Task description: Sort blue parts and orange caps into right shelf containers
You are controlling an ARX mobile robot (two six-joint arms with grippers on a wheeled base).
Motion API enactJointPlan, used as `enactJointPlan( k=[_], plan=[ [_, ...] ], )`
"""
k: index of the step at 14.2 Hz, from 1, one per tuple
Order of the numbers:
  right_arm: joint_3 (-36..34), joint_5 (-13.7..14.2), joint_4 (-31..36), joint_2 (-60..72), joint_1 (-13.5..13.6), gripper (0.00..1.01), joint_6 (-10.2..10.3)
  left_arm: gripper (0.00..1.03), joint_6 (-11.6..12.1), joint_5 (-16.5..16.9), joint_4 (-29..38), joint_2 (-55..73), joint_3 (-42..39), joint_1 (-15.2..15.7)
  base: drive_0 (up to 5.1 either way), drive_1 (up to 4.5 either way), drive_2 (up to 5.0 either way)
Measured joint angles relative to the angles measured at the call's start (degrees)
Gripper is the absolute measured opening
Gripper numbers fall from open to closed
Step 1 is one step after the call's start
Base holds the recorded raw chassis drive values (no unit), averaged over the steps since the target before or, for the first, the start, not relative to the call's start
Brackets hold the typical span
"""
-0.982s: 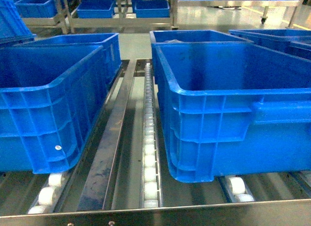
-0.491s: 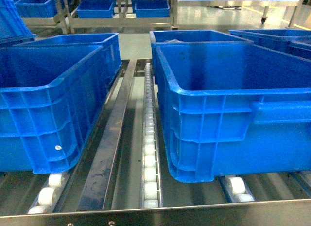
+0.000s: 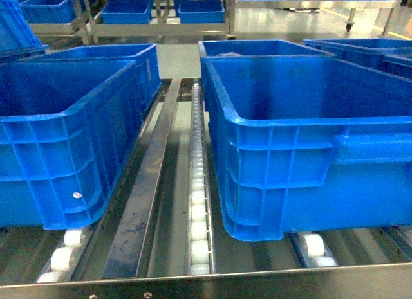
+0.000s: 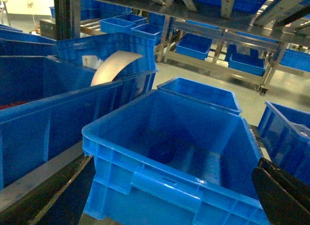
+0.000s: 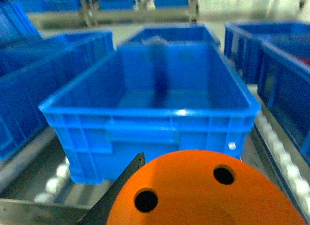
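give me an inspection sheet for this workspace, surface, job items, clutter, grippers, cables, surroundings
Surface: metal roller rack with white rollers running between the crates.
Job's things: near right crate looks empty inside; an orange cap with two holes fills the bottom of the right wrist view; blue parts, nothing seen.
Clutter: a second crate behind the near right one holds something pale, too unclear to name; left crate beside the rollers.
Grippers: the right gripper shows only a dark finger beside the cap, grip not certain; dark fingers of the left gripper at the frame corners, apart, holding nothing.
Cables: nothing seen.
Surroundings: more blue crates on metal shelving, pale floor.
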Motion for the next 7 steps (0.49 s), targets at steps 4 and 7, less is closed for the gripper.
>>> enactJointPlan(
  k=[4,7],
  plan=[
    [4.7,1.31,-10.8,4.55,0.5,0.42,-2.58,0.98,0.0,-0.17,-0.04,-0.02,0.0,-0.02,0.0,0.0,0.0],
    [6.14,3.54,-2.93,11.76,3.34,0.42,-2.56,0.98,0.02,-0.13,-0.02,-0.02,0.0,-0.02,0.0,0.0,0.0]
  ],
)
